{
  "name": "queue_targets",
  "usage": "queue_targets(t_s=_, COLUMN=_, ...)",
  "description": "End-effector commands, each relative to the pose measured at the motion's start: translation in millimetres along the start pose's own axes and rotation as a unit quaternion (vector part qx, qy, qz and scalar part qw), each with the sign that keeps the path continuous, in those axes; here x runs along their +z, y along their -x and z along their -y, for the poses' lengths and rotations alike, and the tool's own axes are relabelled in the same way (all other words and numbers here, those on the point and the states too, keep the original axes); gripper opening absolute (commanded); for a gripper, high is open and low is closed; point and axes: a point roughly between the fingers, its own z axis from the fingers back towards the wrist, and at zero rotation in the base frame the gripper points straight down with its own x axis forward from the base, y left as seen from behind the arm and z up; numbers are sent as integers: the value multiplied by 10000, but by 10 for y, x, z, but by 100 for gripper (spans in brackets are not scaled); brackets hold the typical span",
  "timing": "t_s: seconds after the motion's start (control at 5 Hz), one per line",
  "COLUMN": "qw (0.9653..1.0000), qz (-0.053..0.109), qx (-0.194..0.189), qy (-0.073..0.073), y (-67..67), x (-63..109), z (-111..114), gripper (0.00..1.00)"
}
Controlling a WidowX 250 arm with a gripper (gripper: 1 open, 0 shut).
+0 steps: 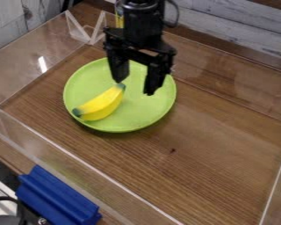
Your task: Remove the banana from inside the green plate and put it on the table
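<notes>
Right, I have only the one camera view, looking down at an angle over the table (213, 132), so I'll start with the surface. It is brown wood grain with dark streaks running from far left to near right, and clear acrylic walls (25, 53) fence it in on the left, near and far sides; light glints along their edges. Beyond the far wall I can make out a pale planked surface at the top right. A yellow object sits behind the arm at the far edge, too hidden for me to name. At the near left corner, outside the wall, lies a blue ribbed object (55, 200).

The green plate (154, 110) rests on the left half of the table, close to the far wall. The banana (98, 104) lies inside it, on the plate's left part, with one dark tip pointing far-right and the other near-left.

My gripper (134, 85) hangs over the plate pointing downward, black fingers spread wide with nothing between them. Its finger on the left of the view stands just beside the banana's far tip; I cannot tell whether they touch.
</notes>
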Motion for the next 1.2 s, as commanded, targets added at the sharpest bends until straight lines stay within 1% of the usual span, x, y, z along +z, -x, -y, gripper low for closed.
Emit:
queue_targets(t_s=0.0, qw=9992, qz=389, qx=-42, qy=-2, y=-10, x=90, z=-90, gripper=100)
queue_targets(t_s=0.4, qw=9992, qz=399, qx=-36, qy=48, y=10, x=-26, z=-160, gripper=100)
queue_targets(t_s=1.0, qw=9993, qz=341, qx=-84, qy=112, y=45, x=-145, z=-181, gripper=100)
